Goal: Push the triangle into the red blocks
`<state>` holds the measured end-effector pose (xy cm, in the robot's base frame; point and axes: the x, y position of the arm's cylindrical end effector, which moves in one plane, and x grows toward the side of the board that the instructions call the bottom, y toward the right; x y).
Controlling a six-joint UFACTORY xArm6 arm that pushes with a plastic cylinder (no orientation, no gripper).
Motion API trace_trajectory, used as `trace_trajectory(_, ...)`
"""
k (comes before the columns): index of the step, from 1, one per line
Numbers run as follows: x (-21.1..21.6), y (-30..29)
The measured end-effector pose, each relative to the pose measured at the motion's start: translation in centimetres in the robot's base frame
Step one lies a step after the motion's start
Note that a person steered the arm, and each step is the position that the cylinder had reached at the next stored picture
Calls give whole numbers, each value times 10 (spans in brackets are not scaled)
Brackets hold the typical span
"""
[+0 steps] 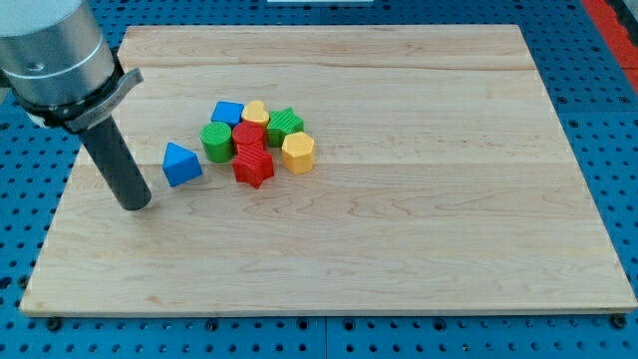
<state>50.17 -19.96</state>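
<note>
Clearly the blue triangle is a small, light and stiff block, and I judge it slides easily on the smooth wood but can also turn if I push it off its centre. It lies on the table at the view's left of the cluster, near the green block and a little apart from the red blocks. There is nothing to take hold of; the best place to press is the face toward the view's left, in the middle.

I have no hand that opens or shuts, only a rod, so it holds nothing. My tip stands just beside the triangle, at its lower left, not touching it as far as I can see. Around the red blocks sit a blue block, a yellow block, another green block and a yellow hexagon-like block.
</note>
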Motion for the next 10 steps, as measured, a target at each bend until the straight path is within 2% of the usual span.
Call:
trace_trajectory(1, 0, -25)
trace_trajectory(2, -32, -39)
trace_trajectory(4, -37, 26)
trace_trajectory(8, -37, 64)
trace_trajectory(9, -23, 69)
trace_trajectory(10, 12, 69)
